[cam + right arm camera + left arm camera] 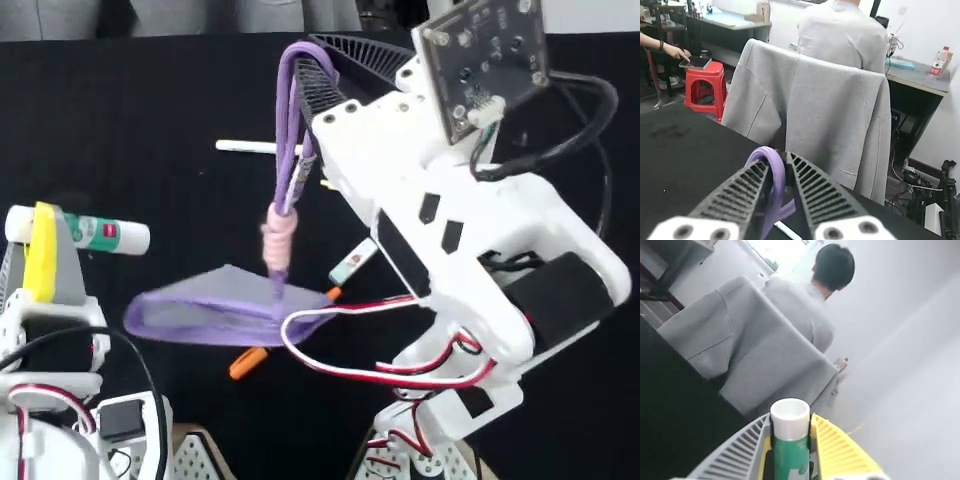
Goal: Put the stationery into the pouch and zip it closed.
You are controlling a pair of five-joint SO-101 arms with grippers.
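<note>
A: Where is the pouch (225,315)?
B: Over the middle of the table (120,110), dangling from its purple strap (288,110). The right gripper (785,161) is pinched tight on the strap's loop, up toward the far edge. Whether the pouch's underside touches the table I cannot tell.
A: And the left gripper (790,419)?
B: Clamped on a green-and-white glue stick (790,450), near the table's left edge.
A: The other stationery?
B: A white pen (245,147) lies toward the far edge. An orange marker (248,362) pokes out beneath the pouch by the near edge — a second pen (352,262) lies just right of the strap.
</note>
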